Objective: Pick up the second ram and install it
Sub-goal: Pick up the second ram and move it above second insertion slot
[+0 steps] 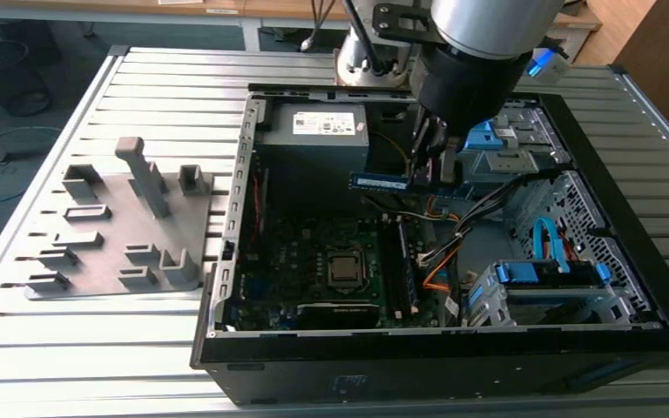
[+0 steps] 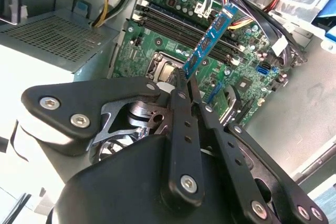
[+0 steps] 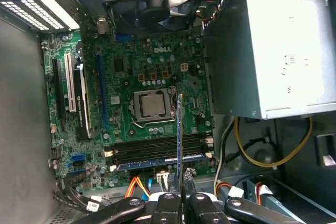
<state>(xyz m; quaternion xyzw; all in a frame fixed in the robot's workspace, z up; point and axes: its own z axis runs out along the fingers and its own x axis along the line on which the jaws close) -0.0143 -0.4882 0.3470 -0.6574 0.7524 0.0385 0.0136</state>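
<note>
My gripper (image 1: 420, 178) is shut on the middle of the second ram (image 1: 380, 182), a narrow blue-green stick with dark chips. It hangs in the air inside the open computer case (image 1: 233, 218), above the motherboard (image 1: 311, 261). In the second wrist view the second ram (image 2: 208, 39) juts out from the gripper (image 2: 187, 81) over the long memory slots (image 2: 178, 30). In the first wrist view the second ram (image 3: 179, 135) appears edge-on. It runs from the gripper (image 3: 181, 191) across the memory slots (image 3: 152, 153) towards the processor socket (image 3: 152, 104).
A grey power supply (image 1: 323, 131) fills the case's far corner, close to the arm. Bundled cables (image 1: 480, 209) and a blue drive cage (image 1: 550, 274) lie towards the exterior view's right. A case fan (image 3: 152, 3) sits beyond the board. A grey holder fixture (image 1: 125, 226) stands on the slatted table.
</note>
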